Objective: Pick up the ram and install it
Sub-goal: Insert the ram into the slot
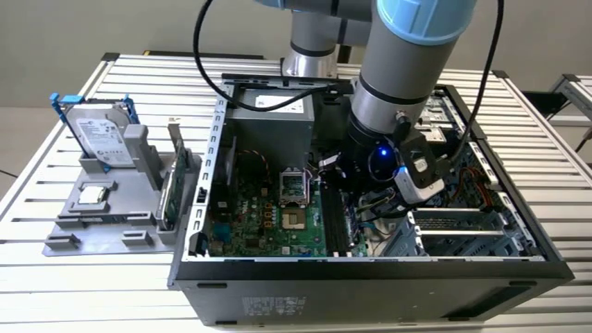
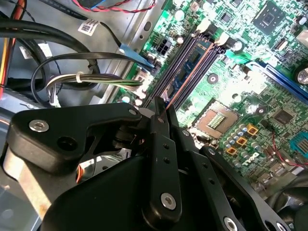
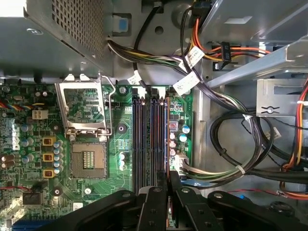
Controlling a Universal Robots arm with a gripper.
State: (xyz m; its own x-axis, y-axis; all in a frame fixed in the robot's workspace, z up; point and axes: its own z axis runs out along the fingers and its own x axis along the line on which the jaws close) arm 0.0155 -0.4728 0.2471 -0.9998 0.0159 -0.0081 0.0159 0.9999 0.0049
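matt black plastic jaws, glossy green motherboard [image 3: 125, 130], bare-metal case [image 1: 370, 267]

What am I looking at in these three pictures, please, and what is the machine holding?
This is a robot arm reaching into an open computer case on a slatted table. The exterior view looks on from outside; both wrist views ride on the arm and look past its black tool at the motherboard. The tool seems closed on the ram, which stands in a slot near the processor socket. Beside the case, a grey holder carries a hard drive and a card.
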